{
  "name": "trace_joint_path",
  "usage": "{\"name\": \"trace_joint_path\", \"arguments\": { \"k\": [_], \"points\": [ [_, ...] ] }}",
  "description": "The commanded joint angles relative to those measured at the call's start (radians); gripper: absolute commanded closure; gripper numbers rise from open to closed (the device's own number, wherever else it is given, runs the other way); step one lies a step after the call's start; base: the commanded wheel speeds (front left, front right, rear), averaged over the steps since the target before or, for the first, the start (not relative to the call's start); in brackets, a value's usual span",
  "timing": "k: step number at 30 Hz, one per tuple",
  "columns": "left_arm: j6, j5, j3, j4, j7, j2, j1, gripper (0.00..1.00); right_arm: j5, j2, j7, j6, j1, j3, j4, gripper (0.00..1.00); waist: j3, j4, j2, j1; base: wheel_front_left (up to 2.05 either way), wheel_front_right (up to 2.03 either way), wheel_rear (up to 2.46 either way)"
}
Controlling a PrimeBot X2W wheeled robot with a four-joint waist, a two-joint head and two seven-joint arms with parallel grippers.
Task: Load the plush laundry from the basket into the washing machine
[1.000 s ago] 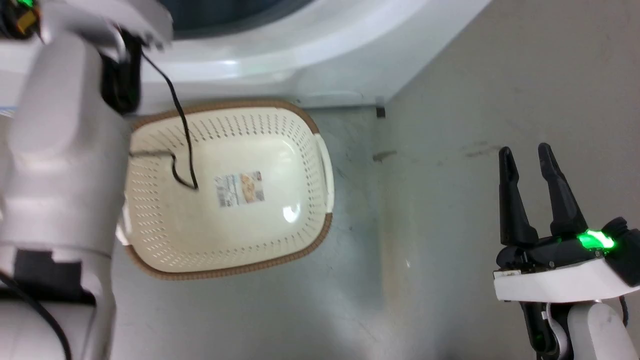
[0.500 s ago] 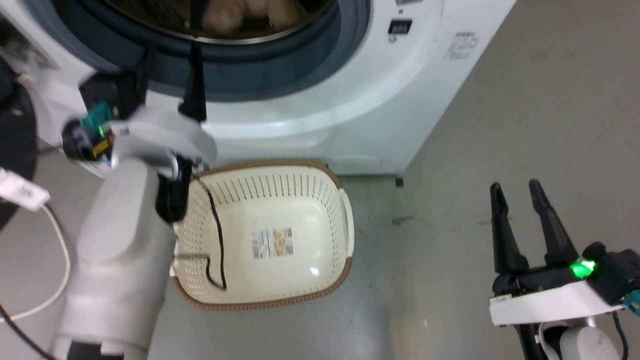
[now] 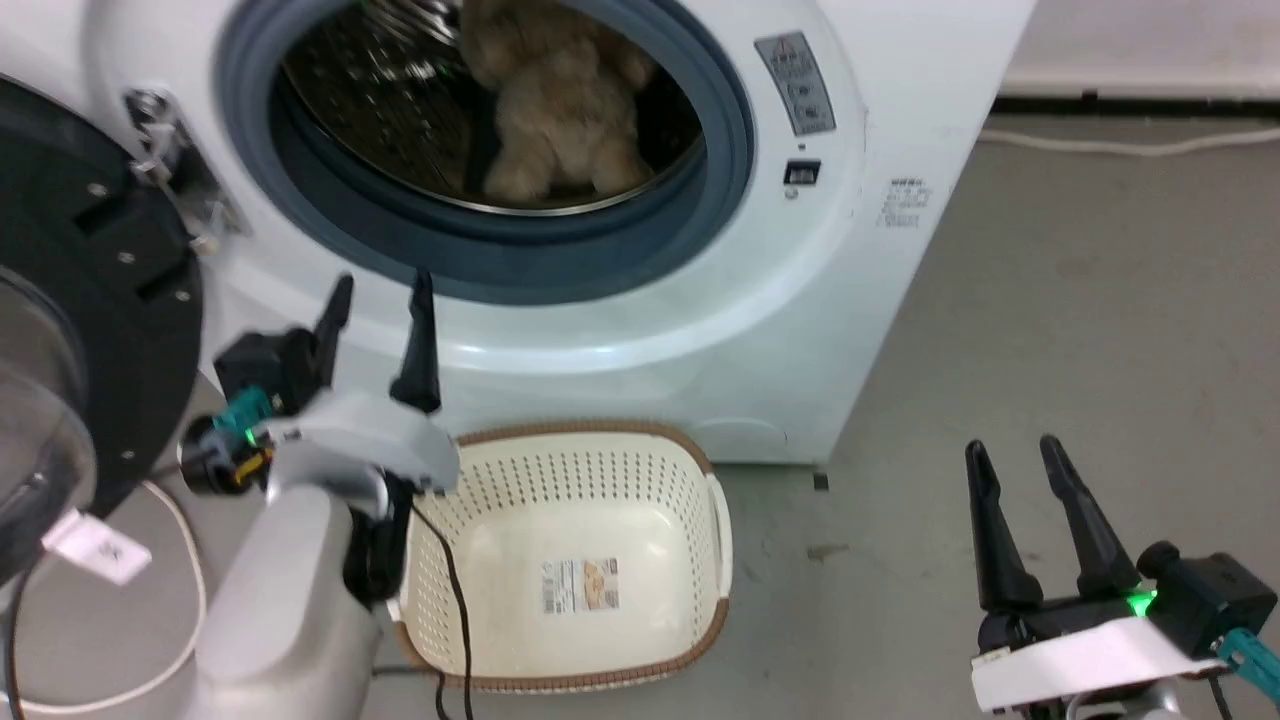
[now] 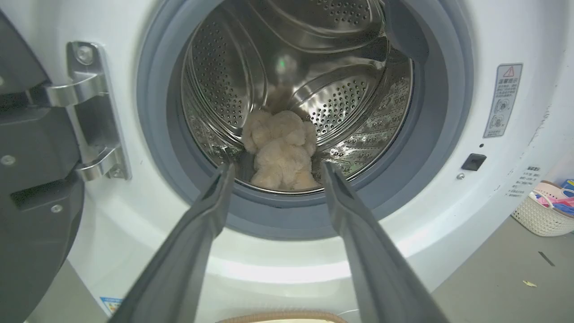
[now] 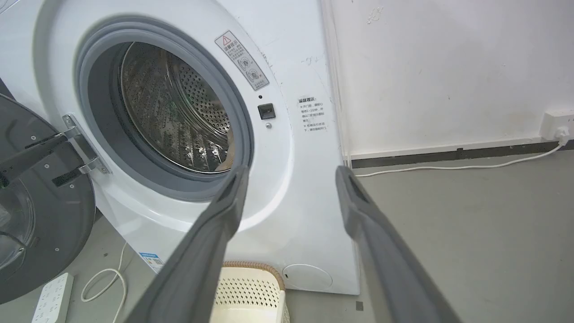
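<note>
The plush laundry (image 3: 560, 110) (image 4: 282, 150), a shaggy beige toy, lies inside the steel drum of the washing machine (image 3: 640, 330) (image 4: 453, 197) (image 5: 296, 188). Its round black-framed door (image 3: 70, 330) (image 5: 40, 202) hangs open at the left. On the floor before the machine stands the cream basket (image 3: 520, 478) (image 5: 251, 289), with just a sticker on its bottom. My left gripper (image 3: 380, 300) (image 4: 274, 172) is open and holds nothing, its tips just below the opening's rubber ring. Over the bare floor at lower right my right gripper (image 3: 1010, 455) (image 5: 289, 175) is open too.
A white cable and a power strip (image 5: 51, 298) lie on the floor under the open door. A white cord (image 5: 448, 167) runs along the wall to a socket at the right. A small basket with coloured items (image 4: 545, 211) stands beside the machine. Grey floor stretches to the right.
The head camera has tilted up, so the drum and the plush in it have come into view and the basket has slid down the picture. Both grippers stay open.
</note>
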Motion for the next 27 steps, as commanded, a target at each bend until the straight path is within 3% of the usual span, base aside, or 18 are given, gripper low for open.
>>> {"name": "trace_joint_path", "arguments": {
  "k": [1,13,27],
  "points": [
    [0.001,-0.001,-0.004,-0.019,-0.001,0.000,0.032,0.00,-0.005,0.000,-0.004,-0.001,0.015,0.000,0.006,0.00,-0.032,0.015,0.0000,0.0002,0.00,0.00,0.00],
    [0.035,-0.027,0.003,-0.184,0.000,-0.006,0.269,0.00,-0.018,0.000,-0.004,-0.001,0.086,-0.015,0.027,0.00,-0.137,0.050,0.0000,0.0002,0.00,0.00,0.00],
    [0.137,-0.040,0.028,-0.372,0.044,0.011,0.507,0.00,-0.090,0.000,0.005,-0.001,0.143,-0.047,0.030,0.00,-0.179,0.040,0.0000,0.0002,0.00,0.00,0.00]
  ]
}}
